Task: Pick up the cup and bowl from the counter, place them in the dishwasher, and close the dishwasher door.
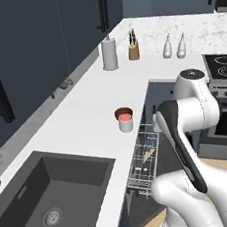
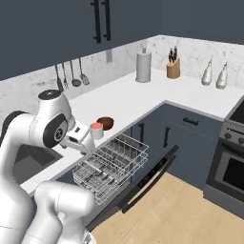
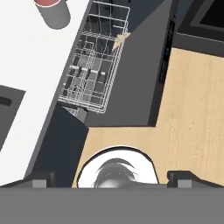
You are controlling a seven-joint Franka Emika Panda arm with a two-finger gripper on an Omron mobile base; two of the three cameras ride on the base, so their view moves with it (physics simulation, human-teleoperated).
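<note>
The white cup [image 1: 125,123] stands near the front edge of the white counter [image 1: 90,113], with the reddish-brown bowl [image 1: 124,112] right behind it. In the right base view the cup [image 2: 96,129] and bowl [image 2: 105,123] sit just beyond my hand. The dishwasher stands open below them, its white wire rack [image 2: 112,163] pulled out over the lowered dishwasher door [image 2: 143,183]. My gripper [image 3: 111,181] is open and empty, its fingertips far apart. It hangs beside the counter edge, looking down on the rack [image 3: 94,65] and door [image 3: 135,87], with the cup [image 3: 53,12] at the upper left.
A dark sink [image 1: 50,194] lies at the near left. At the back stand a grey canister [image 1: 109,53], a knife block [image 1: 133,47] and two white shakers [image 1: 173,46]. The stove [image 1: 220,67] and steel oven [image 2: 228,167] are on the right, beside wooden floor [image 2: 186,209].
</note>
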